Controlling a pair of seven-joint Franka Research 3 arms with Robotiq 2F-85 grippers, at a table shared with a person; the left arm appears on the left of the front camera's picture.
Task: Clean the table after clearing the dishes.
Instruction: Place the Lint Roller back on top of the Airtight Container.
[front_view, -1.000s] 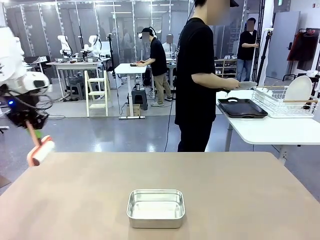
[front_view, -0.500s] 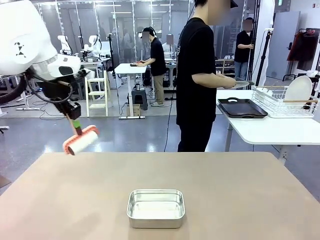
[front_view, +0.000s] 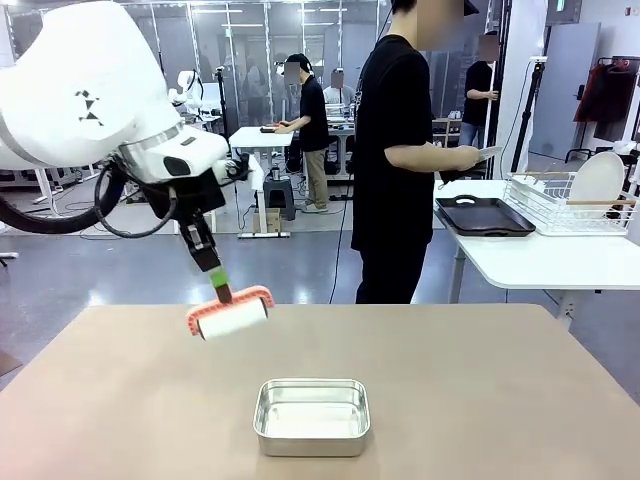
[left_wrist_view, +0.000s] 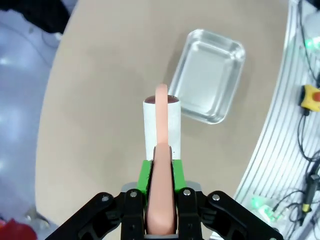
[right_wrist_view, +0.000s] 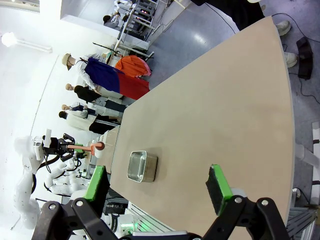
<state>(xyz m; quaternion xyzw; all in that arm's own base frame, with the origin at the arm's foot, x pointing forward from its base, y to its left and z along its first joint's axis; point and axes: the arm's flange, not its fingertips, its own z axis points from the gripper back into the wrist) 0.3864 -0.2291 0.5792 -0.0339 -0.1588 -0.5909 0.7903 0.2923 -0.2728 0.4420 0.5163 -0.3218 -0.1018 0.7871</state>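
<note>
My left gripper is shut on the salmon handle of a lint roller, whose white roll hangs well above the tan table. In the left wrist view the roller points straight out from the gripper over the table. High above the table, my right gripper is open and holds nothing. The dishes are off the table: a dark tray lies on the white side table, a white plate stands in the wire rack, and a person holds another plate.
A small square steel pan sits near the table's front middle, right of the roller; it also shows as the pan and the pan. The person in black stands beyond the far edge, facing the white side table.
My left arm has swung in from the left edge and brought the roller rightward, over the table. The person has raised and tilted the plate.
</note>
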